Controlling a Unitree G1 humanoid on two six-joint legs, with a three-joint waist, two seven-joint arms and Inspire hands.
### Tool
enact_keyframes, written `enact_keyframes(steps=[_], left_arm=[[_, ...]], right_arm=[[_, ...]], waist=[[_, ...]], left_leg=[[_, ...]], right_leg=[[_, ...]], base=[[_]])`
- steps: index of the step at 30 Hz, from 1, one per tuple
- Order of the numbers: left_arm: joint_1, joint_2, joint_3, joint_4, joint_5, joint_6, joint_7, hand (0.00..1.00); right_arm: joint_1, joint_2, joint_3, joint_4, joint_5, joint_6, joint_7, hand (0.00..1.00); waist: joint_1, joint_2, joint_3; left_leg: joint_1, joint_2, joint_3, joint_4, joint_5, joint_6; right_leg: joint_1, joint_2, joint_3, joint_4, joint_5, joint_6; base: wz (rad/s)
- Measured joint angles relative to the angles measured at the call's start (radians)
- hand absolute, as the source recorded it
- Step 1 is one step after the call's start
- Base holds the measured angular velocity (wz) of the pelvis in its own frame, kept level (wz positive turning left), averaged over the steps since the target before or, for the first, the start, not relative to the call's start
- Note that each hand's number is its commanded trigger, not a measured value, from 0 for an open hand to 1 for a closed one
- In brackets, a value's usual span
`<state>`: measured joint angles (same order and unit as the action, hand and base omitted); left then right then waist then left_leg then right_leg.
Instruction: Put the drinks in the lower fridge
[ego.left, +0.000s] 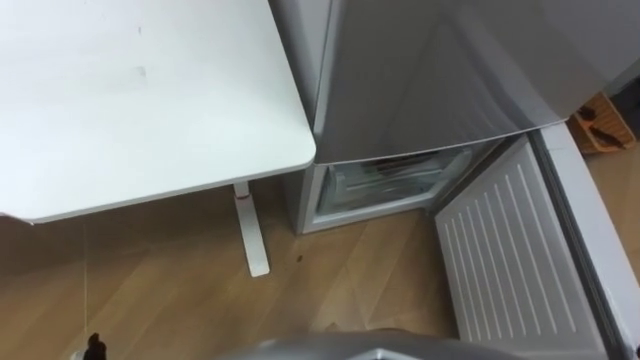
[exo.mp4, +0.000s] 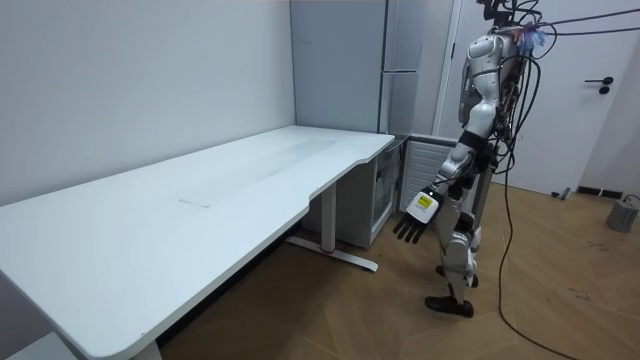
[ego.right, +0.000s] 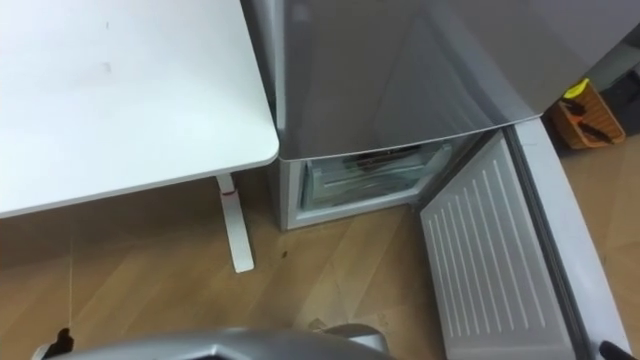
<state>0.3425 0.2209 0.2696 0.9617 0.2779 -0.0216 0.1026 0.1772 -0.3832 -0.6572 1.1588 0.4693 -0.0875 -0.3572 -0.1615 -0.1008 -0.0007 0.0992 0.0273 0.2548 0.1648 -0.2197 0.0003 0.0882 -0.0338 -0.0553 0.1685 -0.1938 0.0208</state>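
Item: fridge (ego.left: 440, 70), tall, grey-fronted, two doors; takes up the upper right of the eye views and stands at the back centre of the room view.
Upper door (ego.left: 470, 90): shut, plain grey face.
Lower compartment (ego.left: 385, 190): open, at frame centre below the upper door's bottom edge; white surround.
Drawer (ego.left: 395, 180): translucent, pushed in, set in the lower compartment; contents cannot be made out.
Lower door (ego.left: 505, 260): swung wide open toward the lower right of the frame; white ribbed inner face turned upward to the camera, darker seal along its right-hand edge.
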Motion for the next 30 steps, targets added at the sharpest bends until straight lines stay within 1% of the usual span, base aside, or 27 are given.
enact_keyframes(steps=[2, 4, 5, 7, 10, 11, 12, 13, 14, 16, 18, 20, 23, 24, 26, 27, 28, 30], left_arm=[[0.000, 0.000, 0.002, 0.000, 0.000, 0.002, 0.000, 0.00], [0.000, 0.000, 0.005, 0.000, 0.000, 0.009, 0.000, 0.00], [0.000, 0.001, 0.005, 0.000, 0.000, 0.011, 0.000, 0.00], [0.001, 0.000, 0.005, 0.001, 0.000, 0.020, -0.003, 0.00], [-0.002, 0.001, 0.005, 0.001, 0.000, 0.023, -0.007, 0.00], [-0.001, 0.002, 0.005, 0.001, 0.000, 0.023, -0.008, 0.00], [0.000, 0.004, 0.005, 0.002, 0.000, 0.024, -0.008, 0.00], [0.000, 0.007, 0.005, 0.005, 0.000, 0.024, -0.009, 0.00], [0.000, 0.008, 0.005, 0.006, 0.000, 0.024, -0.010, 0.00], [-0.001, 0.016, 0.005, 0.014, 0.000, 0.024, -0.017, 0.00], [-0.001, 0.026, 0.004, 0.034, 0.001, 0.024, -0.023, 0.00], [0.002, 0.027, 0.004, 0.041, 0.001, 0.029, -0.024, 0.00], [0.002, 0.027, 0.004, 0.041, 0.002, 0.031, -0.024, 0.00], [0.000, 0.027, 0.004, 0.041, 0.011, 0.031, -0.024, 0.00], [-0.001, 0.028, 0.004, 0.040, 0.021, 0.031, -0.024, 0.00], [-0.001, 0.029, 0.003, 0.040, 0.021, 0.031, -0.024, 0.00], [-0.002, 0.032, 0.002, 0.040, 0.021, 0.031, -0.027, 0.00], [-0.004, 0.035, 0.002, 0.040, 0.030, 0.031, -0.033, 0.00]], right_arm=[[-0.006, -0.010, 0.000, 0.017, 0.023, 0.014, 0.046, 0.00], [-0.020, -0.032, 0.000, 0.061, 0.037, 0.038, 0.111, 0.00], [-0.021, -0.037, 0.000, 0.070, 0.037, 0.044, 0.127, 0.00], [-0.036, -0.061, 0.001, 0.106, 0.037, 0.069, 0.175, 0.00], [-0.040, -0.088, 0.001, 0.129, 0.037, 0.085, 0.225, 0.00], [-0.040, -0.091, 0.001, 0.130, 0.037, 0.087, 0.233, 0.00], [-0.040, -0.095, 0.002, 0.130, 0.037, 0.089, 0.246, 0.00], [-0.041, -0.095, 0.005, 0.130, 0.037, 0.091, 0.256, 0.00], [-0.042, -0.095, 0.006, 0.130, 0.037, 0.092, 0.263, 0.00], [-0.044, -0.095, 0.007, 0.130, 0.037, 0.103, 0.282, 0.00], [-0.044, -0.095, 0.009, 0.130, 0.037, 0.105, 0.290, 0.00], [-0.042, -0.096, 0.017, 0.131, 0.038, 0.105, 0.301, 0.00], [-0.037, -0.096, 0.040, 0.131, 0.039, 0.105, 0.317, 0.00], [-0.036, -0.096, 0.044, 0.131, 0.037, 0.105, 0.326, 0.00], [-0.034, -0.096, 0.050, 0.131, 0.037, 0.105, 0.339, 0.00], [-0.032, -0.096, 0.067, 0.130, 0.037, 0.104, 0.350, 0.00], [-0.030, -0.096, 0.090, 0.130, 0.035, 0.102, 0.361, 0.00], [-0.029, -0.096, 0.104, 0.131, 0.037, 0.102, 0.377, 0.00]], waist=[[0.001, 0.004, -0.0013], [0.001, 0.005, -0.0029], [0.002, 0.004, -0.0033], [0.002, -0.001, -0.0033], [0.001, -0.009, -0.0009], [0.001, -0.010, -0.0001], [0.002, -0.018, -0.0011], [0.003, -0.022, 0.0013], [0.003, -0.025, 0.0018], [0.003, -0.039, 0.0026], [0.005, -0.044, 0.0029], [0.005, -0.043, 0.0027], [0.005, -0.035, 0.0004], [0.005, -0.031, -0.0019], [0.007, -0.028, -0.0022], [0.007, -0.027, -0.0021], [0.007, -0.026, -0.0021], [0.007, -0.024, -0.0013]], left_leg=[[0.000, 0.000, 0.000, 0.000, 0.000, 0.000], [0.002, 0.001, 0.000, 0.001, 0.000, 0.000], [0.003, 0.001, 0.000, 0.001, 0.000, 0.000], [0.011, 0.001, -0.001, 0.001, 0.000, 0.000], [0.014, 0.000, -0.006, 0.001, 0.000, 0.000], [0.014, 0.000, -0.006, 0.001, 0.000, 0.000], [0.014, 0.000, -0.009, 0.001, 0.000, 0.000], [0.013, 0.000, -0.011, 0.002, 0.000, 0.000], [0.012, -0.001, -0.013, 0.003, 0.000, 0.000], [0.010, -0.001, -0.017, 0.003, 0.000, 0.000], [0.009, -0.001, -0.018, 0.003, 0.000, 0.000], [0.008, -0.001, -0.018, 0.004, 0.000, 0.000], [0.008, 0.001, -0.019, 0.004, -0.001, -0.001], [0.009, 0.003, -0.018, 0.004, -0.002, -0.002], [0.011, 0.008, -0.016, 0.006, -0.004, -0.005], [0.010, 0.014, -0.016, 0.011, -0.007, -0.007], [0.006, 0.020, -0.016, 0.023, -0.012, -0.010], [-0.006, 0.031, -0.016, 0.045, -0.023, -0.014]], right_leg=[[0.001, 0.000, 0.000, 0.001, 0.000, 0.000], [0.003, 0.000, 0.000, 0.003, 0.000, 0.000], [0.003, 0.000, 0.000, 0.003, 0.000, 0.000], [0.011, 0.000, -0.001, 0.002, 0.000, 0.000], [0.014, 0.000, -0.001, -0.001, 0.000, 0.000], [0.014, 0.000, -0.001, -0.002, 0.000, 0.000], [0.014, 0.000, -0.002, -0.002, 0.000, 0.000], [0.014, 0.001, -0.003, -0.002, -0.001, -0.001], [0.014, 0.001, -0.004, -0.002, -0.001, -0.001], [0.014, 0.001, -0.006, -0.002, -0.001, -0.001], [0.014, 0.001, -0.005, -0.002, 0.000, -0.001], [0.013, 0.001, -0.003, -0.002, 0.000, -0.001], [0.012, 0.003, -0.003, 0.001, 0.001, -0.003], [0.012, 0.005, -0.002, 0.002, 0.003, -0.005], [0.013, 0.010, 0.000, 0.002, 0.008, -0.009], [0.013, 0.015, 0.001, 0.002, 0.012, -0.012], [0.013, 0.019, 0.002, 0.002, 0.014, -0.014], [0.014, 0.026, 0.001, 0.002, 0.017, -0.019]], base=[[0.00], [0.00], [0.00], [0.00], [0.00], [0.00], [0.00], [0.00], [0.00], [0.04], [0.00], [0.00], [-0.01], [-0.05], [-0.08], [-0.09], [-0.07], [-0.04]])
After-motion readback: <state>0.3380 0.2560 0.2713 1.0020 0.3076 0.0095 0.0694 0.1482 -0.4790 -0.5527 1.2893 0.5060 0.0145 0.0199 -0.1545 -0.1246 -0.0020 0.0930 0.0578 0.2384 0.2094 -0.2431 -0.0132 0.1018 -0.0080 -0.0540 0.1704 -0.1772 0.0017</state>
